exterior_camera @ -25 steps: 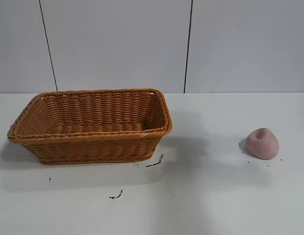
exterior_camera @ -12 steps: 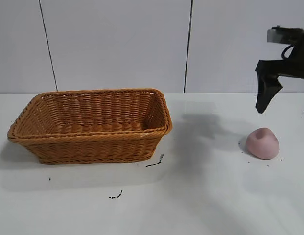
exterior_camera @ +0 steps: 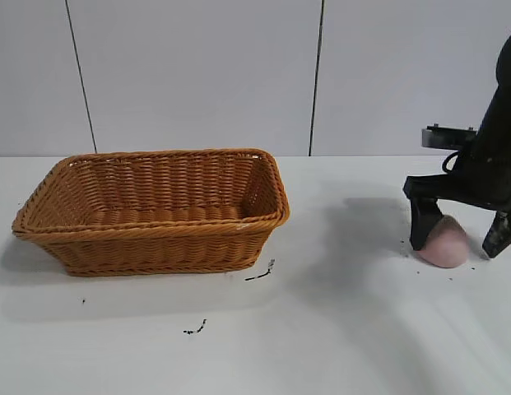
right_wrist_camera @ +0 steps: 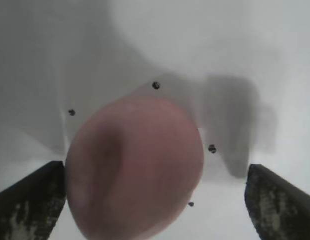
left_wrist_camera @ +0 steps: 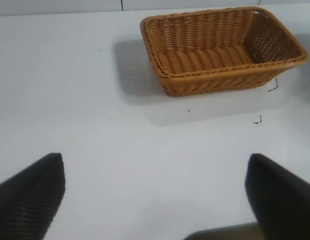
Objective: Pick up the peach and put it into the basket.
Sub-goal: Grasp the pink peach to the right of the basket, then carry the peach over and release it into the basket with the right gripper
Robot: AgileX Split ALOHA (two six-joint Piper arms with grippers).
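One pink peach (exterior_camera: 441, 243) sits on the white bench (exterior_camera: 337, 329), far to the right of the one brown basket (exterior_camera: 153, 211). It is round, dull and soft-looking. The right pincer (exterior_camera: 457, 234) has come down since half a second ago and now stands wide open, one finger on each side of the peach, maybe not touching it. The left pincer (left_wrist_camera: 155, 192) is open too, holding nothing.

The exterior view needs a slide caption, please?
Right gripper open astride the peach on the table, basket apart.
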